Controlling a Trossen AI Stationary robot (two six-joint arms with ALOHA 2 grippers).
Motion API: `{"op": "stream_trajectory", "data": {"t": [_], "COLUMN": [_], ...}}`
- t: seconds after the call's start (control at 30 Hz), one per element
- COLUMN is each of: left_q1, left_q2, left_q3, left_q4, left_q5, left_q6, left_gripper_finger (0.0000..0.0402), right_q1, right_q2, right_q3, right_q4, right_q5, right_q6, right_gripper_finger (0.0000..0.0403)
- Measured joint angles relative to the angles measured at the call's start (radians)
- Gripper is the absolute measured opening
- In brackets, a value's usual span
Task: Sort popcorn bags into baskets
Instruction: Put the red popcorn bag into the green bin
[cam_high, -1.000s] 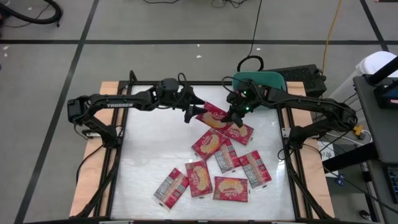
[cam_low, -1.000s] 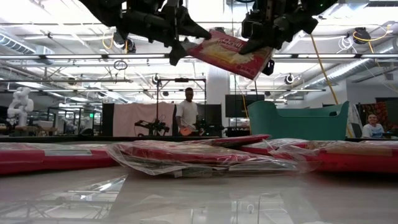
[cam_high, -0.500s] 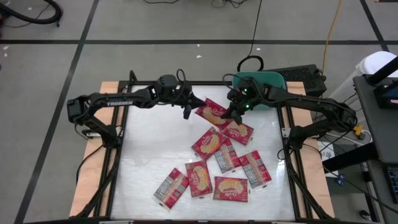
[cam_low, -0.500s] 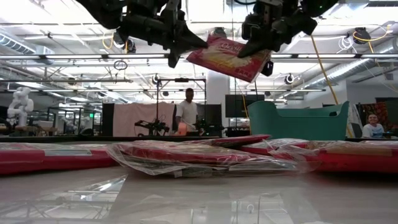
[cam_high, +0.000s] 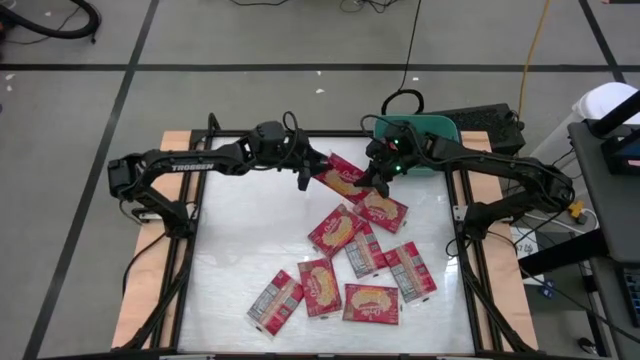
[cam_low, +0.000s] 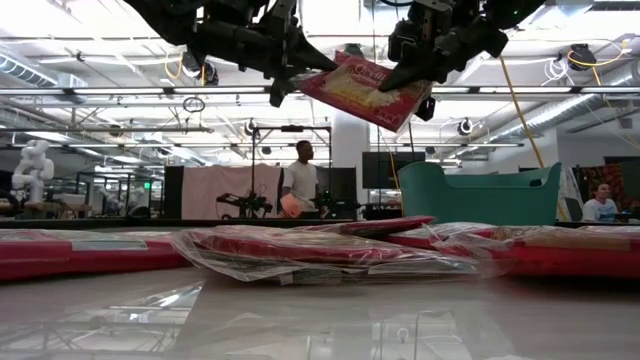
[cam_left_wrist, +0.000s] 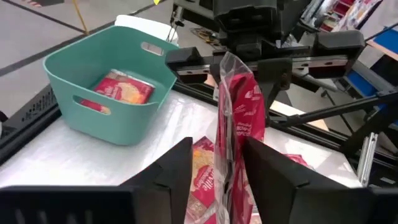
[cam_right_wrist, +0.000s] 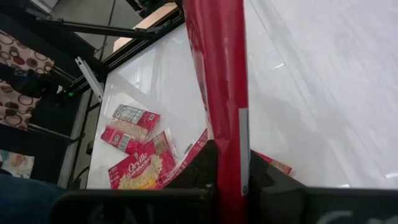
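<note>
One red popcorn bag (cam_high: 340, 178) hangs in the air over the table's far middle, between my two grippers. My right gripper (cam_high: 374, 183) is shut on its right end. My left gripper (cam_left_wrist: 217, 142) is open, one finger on each side of the bag's left end (cam_left_wrist: 239, 118). A gap shows beside one finger. The teal basket (cam_left_wrist: 112, 81) stands at the far right, half under my right arm, with one bag (cam_left_wrist: 124, 90) inside. Several more bags (cam_high: 350, 260) lie flat on the white table. My right gripper pinches the bag's right end (cam_right_wrist: 227, 134) between its two fingers, coming from the table's right and slanting down. The bag is lifted clear and tilted, its right end lower (cam_low: 395, 110). My left gripper: I cannot tell whether a finger (cam_left_wrist: 261, 168) touches the bag.
The table's left and near-left parts (cam_high: 240, 240) are bare white surface inside a dark frame. A dark box (cam_high: 485, 122) sits behind the basket. People (cam_low: 300, 180) show in the room beyond the table.
My left gripper's fingers stood wide about the bag's left end a second ago and have drawn closer around it. The bag, still in my right gripper, has shifted slightly up and toward the far edge.
</note>
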Motion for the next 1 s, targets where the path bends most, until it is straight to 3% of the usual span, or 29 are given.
{"op": "stream_trajectory", "data": {"t": [0.1,0.27,0.33,0.53,0.8,1.0], "left_q1": [0.003,0.003,0.010,0.042,0.118,0.159], "left_q2": [0.023,0.087,0.098,0.078,0.006,-0.028], "left_q3": [0.000,0.000,0.000,0.000,-0.001,-0.001], "left_q4": [0.034,0.124,0.150,0.159,0.153,0.157], "left_q5": [0.048,0.106,0.105,0.106,0.107,0.099], "left_q6": [0.002,-0.050,-0.080,-0.096,-0.223,-0.235], "left_gripper_finger": [0.0132,0.0037,0.0018,0.0039,0.0018,0.0019], "right_q1": [0.000,-0.003,-0.009,-0.050,-0.146,-0.202], "right_q2": [0.000,0.007,0.007,-0.028,-0.132,-0.188], "right_q3": [0.000,-0.001,-0.001,-0.001,0.003,0.002], "right_q4": [0.009,0.026,0.019,0.037,0.027,0.009], "right_q5": [0.000,0.005,0.005,-0.021,-0.022,0.002], "right_q6": [-0.001,-0.001,0.004,0.105,0.106,0.101], "right_gripper_finger": [0.0015,0.0015,0.0015,0.0041,0.0122,0.0157]}}
